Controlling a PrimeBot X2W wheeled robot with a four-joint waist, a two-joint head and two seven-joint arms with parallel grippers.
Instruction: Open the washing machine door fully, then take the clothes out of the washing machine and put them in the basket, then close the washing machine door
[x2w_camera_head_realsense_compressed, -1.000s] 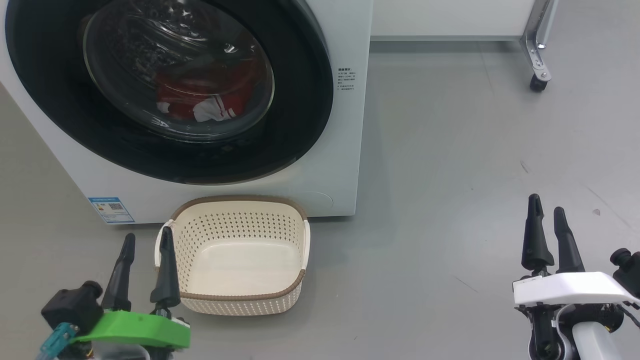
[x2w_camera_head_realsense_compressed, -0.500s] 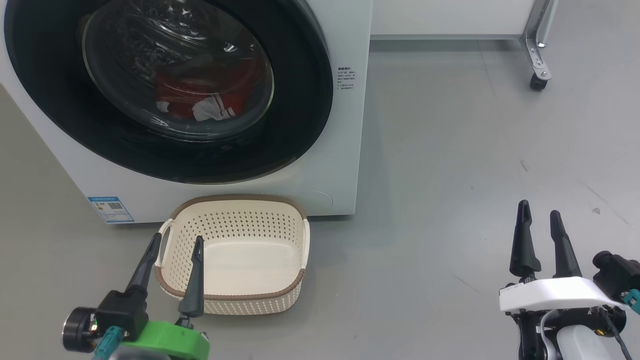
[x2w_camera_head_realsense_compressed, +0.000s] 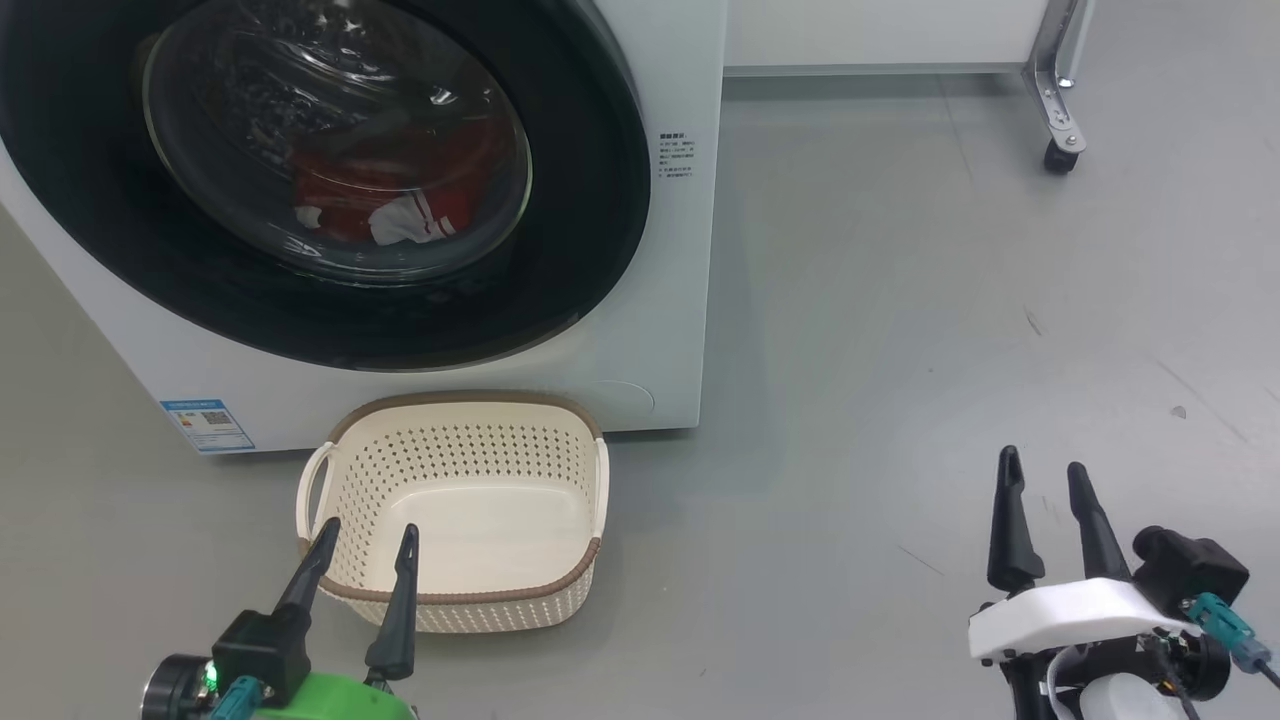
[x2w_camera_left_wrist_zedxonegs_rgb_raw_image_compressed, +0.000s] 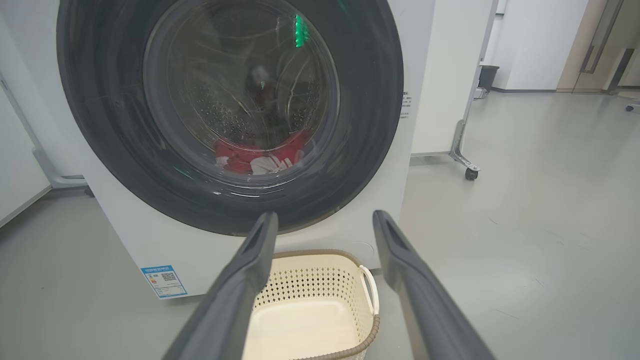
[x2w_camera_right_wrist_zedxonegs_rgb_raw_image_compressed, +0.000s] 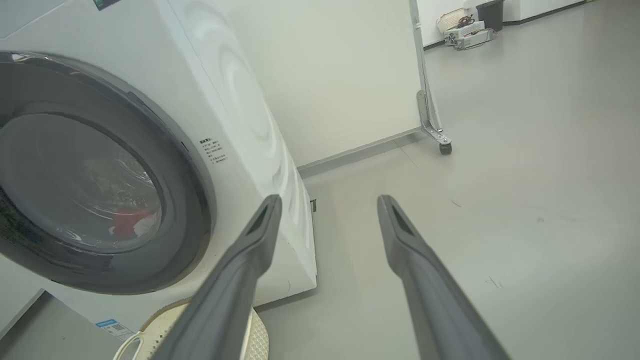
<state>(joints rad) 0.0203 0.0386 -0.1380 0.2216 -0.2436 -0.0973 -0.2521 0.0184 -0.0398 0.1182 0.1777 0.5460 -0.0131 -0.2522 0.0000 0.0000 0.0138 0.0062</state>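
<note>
**Both grippers wide open and empty; clothes behind the closed door**

Nearest, at the lower left of the head view, the left gripper (x2w_camera_head_realsense_compressed: 369, 528) has its two dark fingers parted wide, with nothing between them. Their tips show against the near left rim of the basket (x2w_camera_head_realsense_compressed: 460, 398). Its wrist view looks over the basket toward the machine, with the fingers raised above the basket and gripping nothing.

At the lower right, the right gripper (x2w_camera_head_realsense_compressed: 1042, 460) is likewise spread wide and holds nothing. It sits over the grey floor (x2w_camera_head_realsense_compressed: 900, 330), well apart from both basket and machine.

The basket, cream with a brown rim, sits on the floor just in front of the washing machine (x2w_camera_head_realsense_compressed: 670, 340), below its door. The washing machine door (x2w_camera_head_realsense_compressed: 585, 230) is closed, its black rim flush against the white front. Behind its glass the clothes (x2w_camera_head_realsense_compressed: 385, 190), red with white patches, lie low in the drum.

Farther right, a castor (x2w_camera_head_realsense_compressed: 1055, 157) of a metal frame stands on the floor.
</note>
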